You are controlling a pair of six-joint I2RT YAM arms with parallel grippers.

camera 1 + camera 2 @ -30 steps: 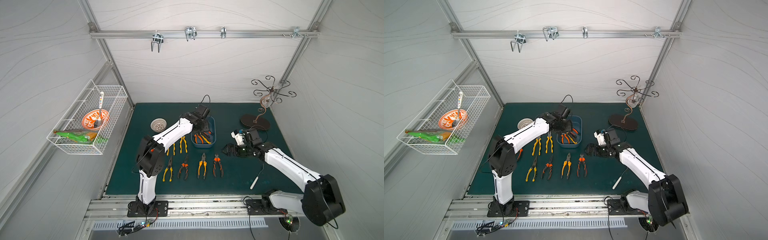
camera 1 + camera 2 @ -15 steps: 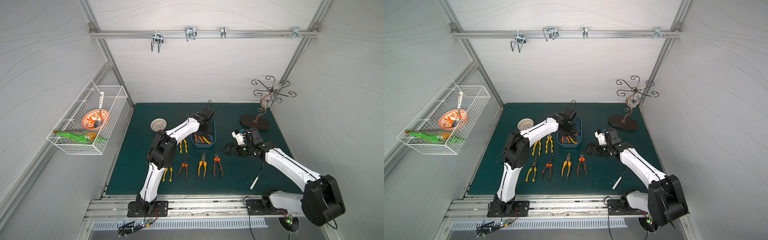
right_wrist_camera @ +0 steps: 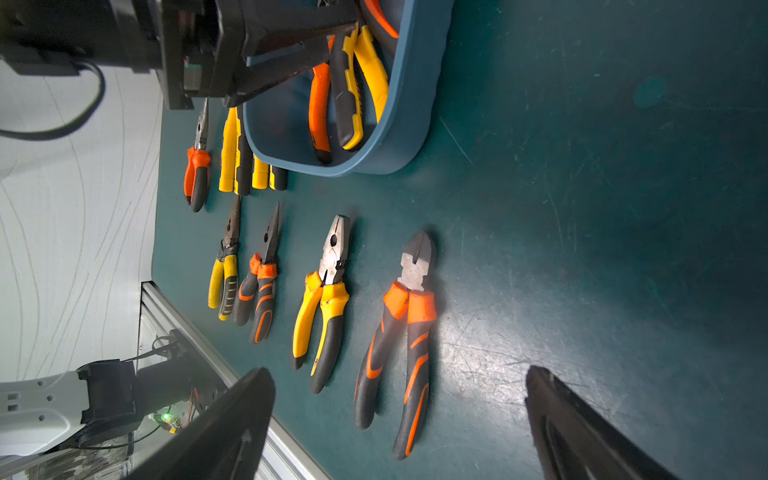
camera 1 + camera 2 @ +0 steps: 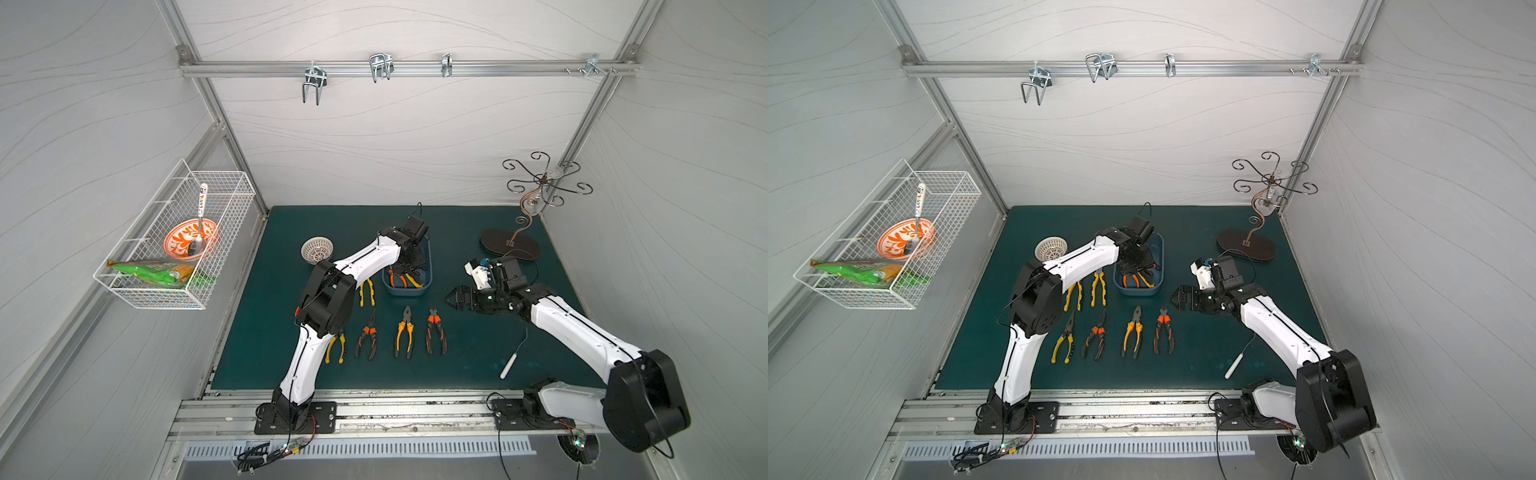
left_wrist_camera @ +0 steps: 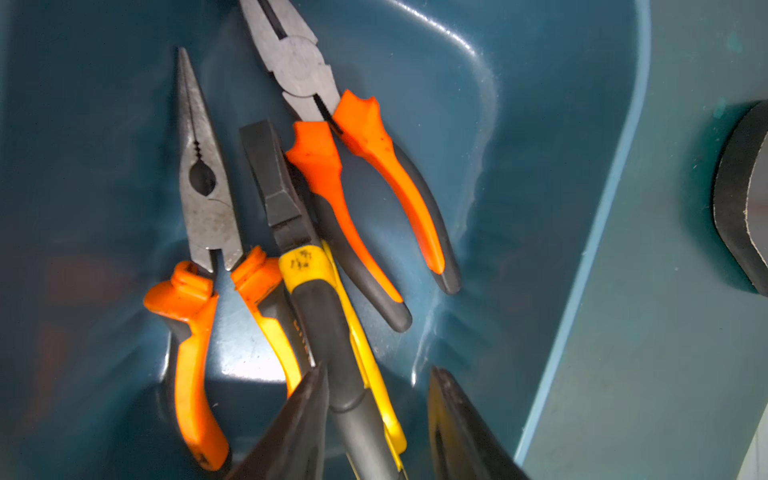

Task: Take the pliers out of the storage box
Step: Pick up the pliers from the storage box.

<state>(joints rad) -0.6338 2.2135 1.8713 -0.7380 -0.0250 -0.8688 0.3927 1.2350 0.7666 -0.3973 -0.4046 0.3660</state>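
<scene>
The left claw (image 5: pixel 378 374) has dropped into the blue box (image 5: pixel 540 124), jaws half spread astride the yellow-handled pliers (image 5: pixel 320 316), one of three still inside. The right claw (image 3: pixel 399 372) waits beside the box, spread wide.

In both top views, a white wire basket (image 4: pixel 162 297) hangs at the left of the frame. It holds an orange patterned bowl (image 4: pixel 174 245) with a spoon (image 4: pixel 199 224) in it and a green packet (image 4: pixel 149 272). On the green counter (image 4: pixel 257 345), a small white perforated bowl (image 4: pixel 317 250) sits left of centre. A scrolled metal stand (image 4: pixel 528 216) rises at the upper right, and a thin white-handled tool (image 4: pixel 510 363) lies at the lower right. Metal hooks (image 4: pixel 313 85) hang from the rail (image 4: pixel 498 66) along the top.
</scene>
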